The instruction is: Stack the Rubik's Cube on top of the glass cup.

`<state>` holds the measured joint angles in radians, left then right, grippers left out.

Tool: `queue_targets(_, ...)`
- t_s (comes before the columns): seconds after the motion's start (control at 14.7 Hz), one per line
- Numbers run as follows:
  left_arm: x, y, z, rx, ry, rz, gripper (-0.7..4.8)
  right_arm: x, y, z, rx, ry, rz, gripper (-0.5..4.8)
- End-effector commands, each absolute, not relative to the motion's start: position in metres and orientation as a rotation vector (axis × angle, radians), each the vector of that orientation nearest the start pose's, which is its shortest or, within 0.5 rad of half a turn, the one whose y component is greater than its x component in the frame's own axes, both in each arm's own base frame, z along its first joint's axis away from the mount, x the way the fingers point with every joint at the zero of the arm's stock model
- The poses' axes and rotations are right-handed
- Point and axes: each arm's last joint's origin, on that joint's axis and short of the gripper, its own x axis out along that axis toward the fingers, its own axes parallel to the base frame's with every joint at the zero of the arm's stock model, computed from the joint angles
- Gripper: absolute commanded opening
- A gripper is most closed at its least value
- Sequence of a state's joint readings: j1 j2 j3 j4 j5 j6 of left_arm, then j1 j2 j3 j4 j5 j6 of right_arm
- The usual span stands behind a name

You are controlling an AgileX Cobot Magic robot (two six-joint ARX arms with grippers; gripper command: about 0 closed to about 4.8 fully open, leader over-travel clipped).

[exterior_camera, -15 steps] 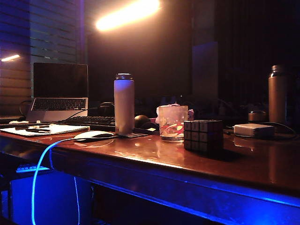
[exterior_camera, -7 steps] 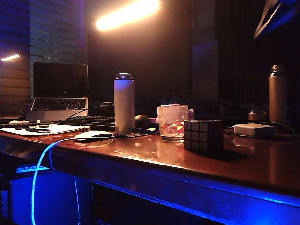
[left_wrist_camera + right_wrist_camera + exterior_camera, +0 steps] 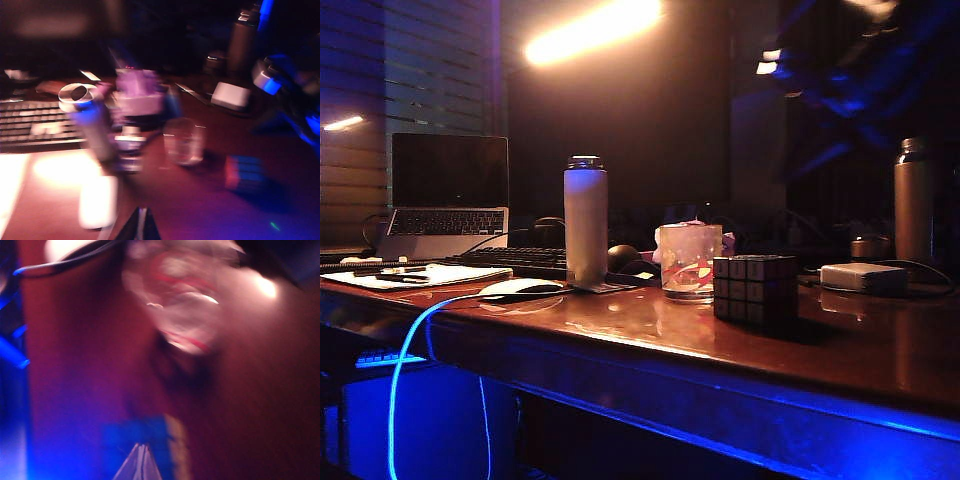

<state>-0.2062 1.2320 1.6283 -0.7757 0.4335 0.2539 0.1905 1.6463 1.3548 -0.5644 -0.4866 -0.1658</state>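
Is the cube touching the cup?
Apart. The left wrist view shows bare table between the cube and the cup.

Glossy desk under my two arms, lit orange and blue.

I see the reddish table [image 3: 650,330] carrying the glass cup [image 3: 688,262] and, just beside it, the Rubik's Cube [image 3: 754,287], both below my blurred right gripper [image 3: 141,462], whose fingers meet in a point. Away from my left gripper [image 3: 142,226], likewise pinched together, stand a white bottle [image 3: 585,222], a pale mouse [image 3: 520,288], a keyboard [image 3: 515,261], a laptop [image 3: 445,195], a flat white box [image 3: 861,276] and a dark flask [image 3: 913,200].
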Motion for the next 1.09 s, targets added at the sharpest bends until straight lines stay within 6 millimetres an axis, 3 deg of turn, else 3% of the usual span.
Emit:
queue_targets(0.07, 0.213, -0.06, 0.472, 0.208, 0.265, -0.678, -0.03, 0.34, 0.11, 0.284, -0.228, 0.776, 0.721, -0.06)
queue_targets(0.34, 0.213, -0.06, 0.473, 0.204, 0.264, -0.679, -0.03, 0.332, 0.136, 0.268, -0.379, 0.862, 0.7, -0.05)
queue_targets(0.41, 0.213, -0.06, 0.473, 0.204, 0.266, -0.679, -0.03, 0.332, 0.136, 0.268, -0.382, 0.87, 0.696, 0.63)
queue_targets(0.47, 0.213, -0.06, 0.473, 0.203, 0.268, -0.68, -0.03, 0.331, 0.135, 0.267, -0.396, 0.877, 0.685, 3.41)
queue_targets(0.54, 0.213, -0.06, 0.473, 0.203, 0.268, -0.68, -0.03, 0.331, 0.135, 0.267, -0.423, 0.874, 0.693, 4.79)
queue_targets(0.81, 0.213, -0.06, 0.472, 0.204, 0.269, -0.68, -0.03, 0.334, 0.136, 0.269, -0.45, 0.828, 0.704, 4.79)
queue_targets(1.09, 0.212, -0.06, 0.472, 0.203, 0.275, -0.68, -0.03, 0.329, 0.139, 0.263, -0.418, 0.893, 0.714, 4.79)
